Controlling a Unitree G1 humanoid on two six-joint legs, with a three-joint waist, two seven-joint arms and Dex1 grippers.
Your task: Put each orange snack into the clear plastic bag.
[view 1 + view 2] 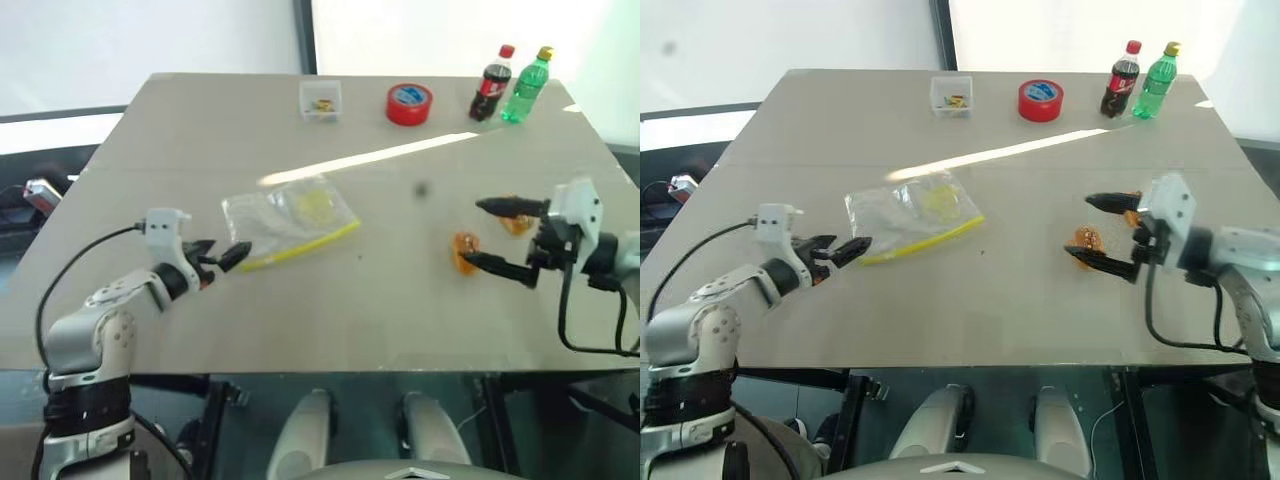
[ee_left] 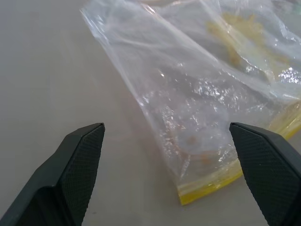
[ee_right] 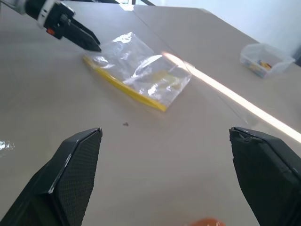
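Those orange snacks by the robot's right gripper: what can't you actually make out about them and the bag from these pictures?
- Far orange snack: head views, mostly hidden behind the right gripper.
- Near orange snack: right wrist view, cut off by the edge.
- Clear plastic bag: the left wrist view cuts it off.
- Small clear box: contents too small.

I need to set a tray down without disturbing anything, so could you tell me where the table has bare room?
The widest bare patch lies between the clear plastic bag and the orange snacks, reaching the table's near edge. The far left corner, left of the small clear box, is bare too. The far right is crowded: red tape roll, cola bottle, green bottle.
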